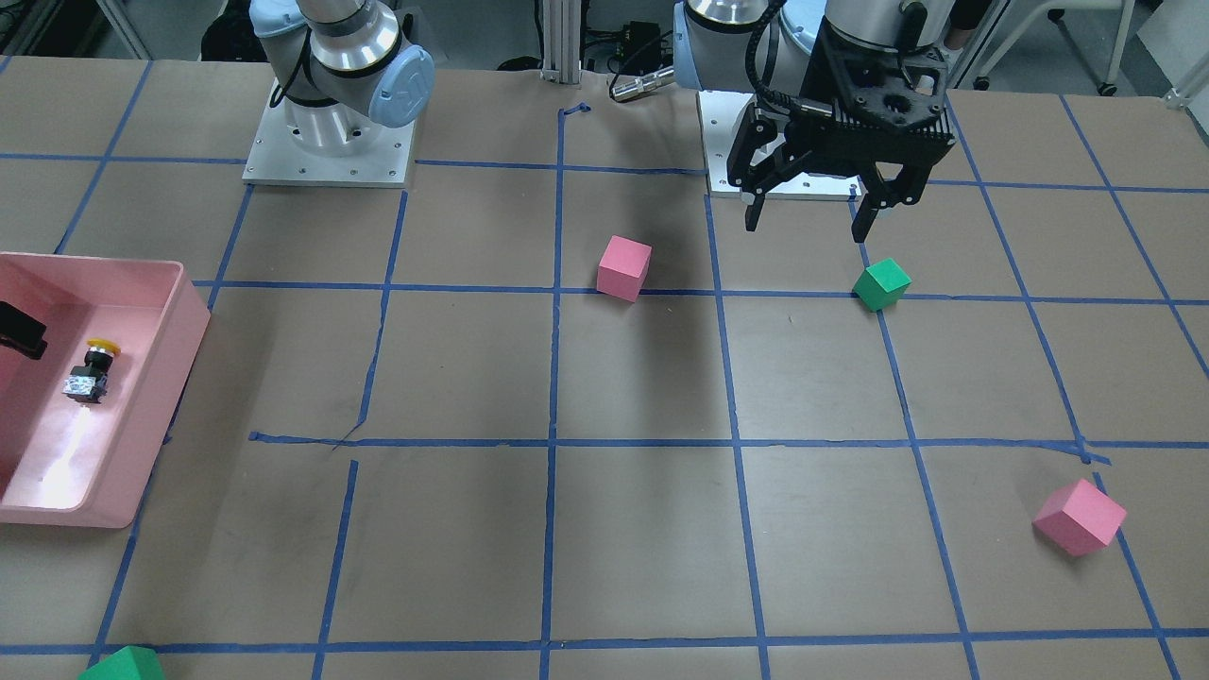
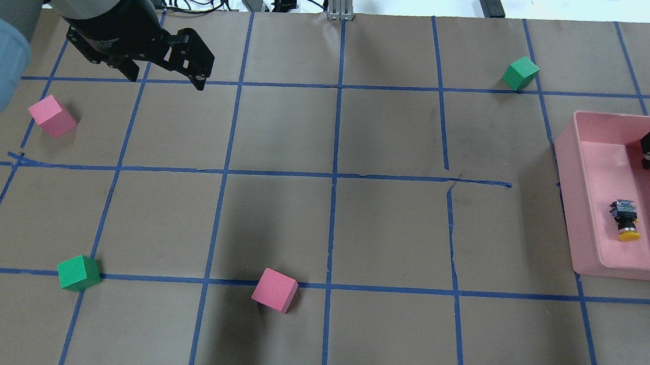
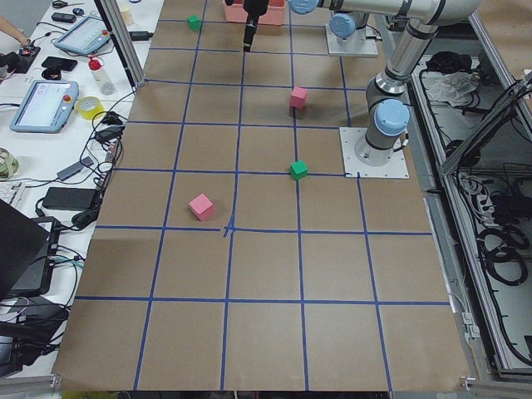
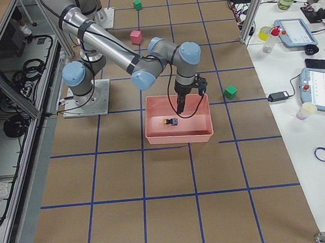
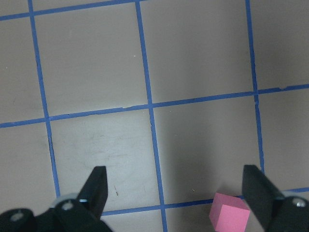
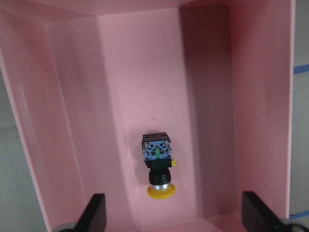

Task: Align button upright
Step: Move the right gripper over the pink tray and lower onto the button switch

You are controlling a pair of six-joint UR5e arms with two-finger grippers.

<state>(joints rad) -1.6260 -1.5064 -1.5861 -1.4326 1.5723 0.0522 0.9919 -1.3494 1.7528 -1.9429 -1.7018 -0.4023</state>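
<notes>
The button [image 6: 158, 164] lies on its side on the floor of a pink tray [image 6: 48, 121], near the tray's middle and clear of its walls. Its long axis runs along the tray's length. The round yellow cap points toward the robot's side of the bench [image 1: 642, 378], and the squarish silvery-grey contact block points away. Between them is a short black cylinder ringed with a bright metal collar. The block's end face shows small screw terminals and a green centre mark.

The tray is smooth, glossy plastic, rectangular, with rounded corners and sloping walls. It sits at the robot's right end of the bench.

The right hand [image 6: 175, 210] hangs above the tray, its two black fingers spread wide on either side of the cap end, touching nothing.

The bench is covered in matte brown paper crossed by a grid of blue tape. Foam-like cubes with sharp edges lie scattered on it: two pink [image 1: 624, 268] and two green [image 1: 881, 284].

The left hand [image 1: 808, 222] hovers well away over the opposite end, fingers spread and empty.
</notes>
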